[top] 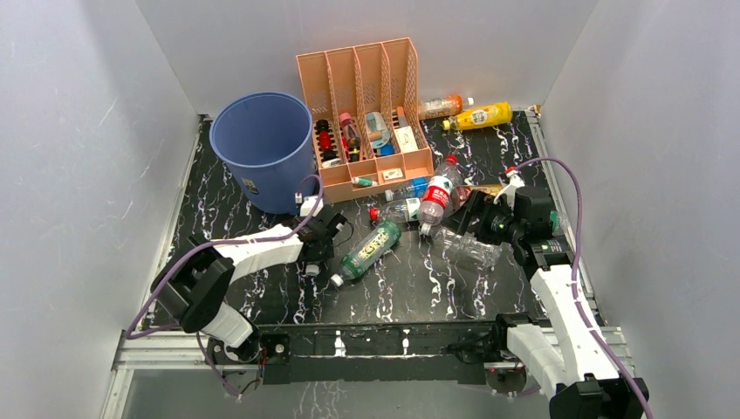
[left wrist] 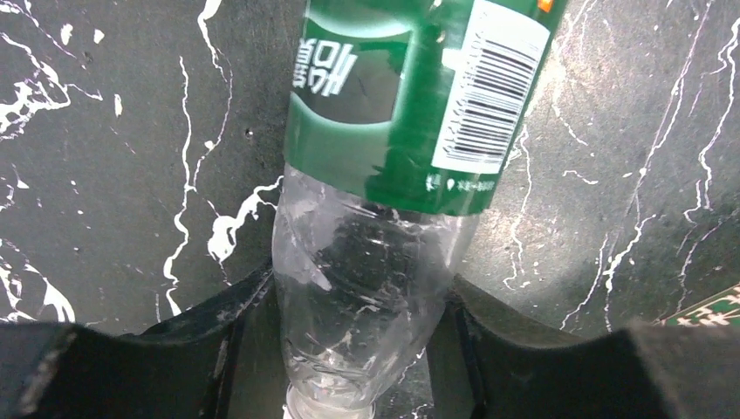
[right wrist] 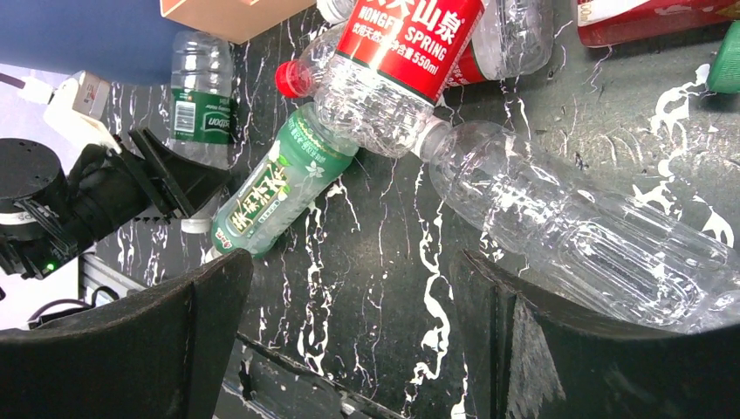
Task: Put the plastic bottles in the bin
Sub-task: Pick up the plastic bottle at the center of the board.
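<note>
Left gripper (left wrist: 358,301) pinches the green-label bottle (left wrist: 384,192) by its clear neck end, probably to lift it into the bin (top: 270,183), which stands just beyond at far left. Right gripper (right wrist: 349,305) hangs spread over the clear bottle (right wrist: 567,227). A tea bottle (top: 371,247) lies just right of the left gripper, and the rack (top: 408,78) crowds the bin's right side.

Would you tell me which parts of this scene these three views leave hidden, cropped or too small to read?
Left wrist view: the dark-green-label bottle runs off the top edge, and its neck end is cut off by the bottom edge.
Right wrist view: the clear unlabelled bottle is cropped by the right edge.
Top view: the small items in the peach rack are too small to identify.
</note>
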Available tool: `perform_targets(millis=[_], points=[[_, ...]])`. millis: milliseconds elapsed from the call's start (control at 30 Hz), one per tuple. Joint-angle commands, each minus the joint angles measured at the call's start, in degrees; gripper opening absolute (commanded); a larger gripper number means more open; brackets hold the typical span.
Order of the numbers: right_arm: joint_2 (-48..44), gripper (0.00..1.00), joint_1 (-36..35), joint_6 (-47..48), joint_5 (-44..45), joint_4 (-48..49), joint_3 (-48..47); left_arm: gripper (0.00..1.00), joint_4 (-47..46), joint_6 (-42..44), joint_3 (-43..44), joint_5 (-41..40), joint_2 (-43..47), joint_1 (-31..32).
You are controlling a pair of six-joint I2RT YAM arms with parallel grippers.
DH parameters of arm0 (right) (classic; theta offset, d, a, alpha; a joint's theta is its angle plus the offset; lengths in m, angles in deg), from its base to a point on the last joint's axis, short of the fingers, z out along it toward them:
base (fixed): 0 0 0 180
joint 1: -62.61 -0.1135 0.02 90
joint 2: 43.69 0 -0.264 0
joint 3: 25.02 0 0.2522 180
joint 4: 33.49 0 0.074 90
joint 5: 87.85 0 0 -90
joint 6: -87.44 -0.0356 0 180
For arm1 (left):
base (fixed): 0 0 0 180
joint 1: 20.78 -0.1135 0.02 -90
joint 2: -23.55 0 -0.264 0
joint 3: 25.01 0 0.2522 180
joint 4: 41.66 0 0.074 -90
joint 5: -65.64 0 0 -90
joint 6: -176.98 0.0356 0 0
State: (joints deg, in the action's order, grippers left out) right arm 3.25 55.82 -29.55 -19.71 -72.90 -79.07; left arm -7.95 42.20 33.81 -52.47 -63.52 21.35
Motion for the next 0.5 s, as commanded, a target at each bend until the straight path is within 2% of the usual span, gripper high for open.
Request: perform_targets(millis=[0,67,200,467], points=[[-1.21,0.95,-0.22,0.46,-0.47,-0.08,0.03,0.34,4.54,-0.31,1.69,0.04,2.34,0.42],[-1.60,0.95,-0.29,0.81,-0.09,-0.89,-0.61,0.29,6.43,-0.31,2.11,1.09,4.73,0.69],[-2.41,0.95,-0.20,1.44,0.80,-1.82,-1.25,0.28,12.18,-0.57,4.17,2.90,11.08,2.14],[-1.70,0.95,-0.23,1.34,0.40,-1.58,-1.63,0.26,23.44,-1.04,15.11,5.36,22.82,6.18]])
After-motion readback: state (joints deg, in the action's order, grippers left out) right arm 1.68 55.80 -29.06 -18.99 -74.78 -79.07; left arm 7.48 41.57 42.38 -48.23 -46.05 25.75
